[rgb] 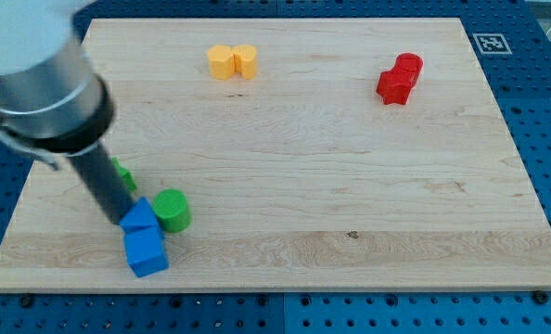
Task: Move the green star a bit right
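Green star [122, 174] near board's [350, 250] left edge

My tip [127, 221] sits at the board's [350, 204] seven o'clock, touching the upper blue block [139, 219]; a green block [122, 174] peeks at its eleven o'clock, the green cylinder [172, 210] lies at three.

Yellow blocks [232, 61] sit at twelve, red [400, 79] at two.

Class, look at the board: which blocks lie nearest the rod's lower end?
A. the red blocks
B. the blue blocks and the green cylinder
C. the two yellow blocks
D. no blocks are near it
B: my tip ends right at the upper blue block, with the green cylinder just to the view's right; the yellow blocks and red blocks sit far off near the view's top.
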Robot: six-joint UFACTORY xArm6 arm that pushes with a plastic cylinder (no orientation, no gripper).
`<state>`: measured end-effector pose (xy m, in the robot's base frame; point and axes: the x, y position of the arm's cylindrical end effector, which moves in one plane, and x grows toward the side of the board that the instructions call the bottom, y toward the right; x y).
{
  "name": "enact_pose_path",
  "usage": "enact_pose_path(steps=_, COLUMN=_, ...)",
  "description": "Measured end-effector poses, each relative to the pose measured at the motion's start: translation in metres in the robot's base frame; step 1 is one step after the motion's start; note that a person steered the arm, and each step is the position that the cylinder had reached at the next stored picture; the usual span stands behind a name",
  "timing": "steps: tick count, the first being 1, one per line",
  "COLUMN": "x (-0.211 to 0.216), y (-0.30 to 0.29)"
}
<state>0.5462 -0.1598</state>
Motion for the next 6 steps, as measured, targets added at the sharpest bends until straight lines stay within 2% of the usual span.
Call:
enact_pose_path(steps=1, x=-0.013, y=-0.01)
enact_pose_path(steps=3, x=-0.012, y=-0.125)
enact_pose_path(steps=4, x=-0.021, y=-0.145)
enact_pose_path(steps=6, x=-0.062, y=-0.072)
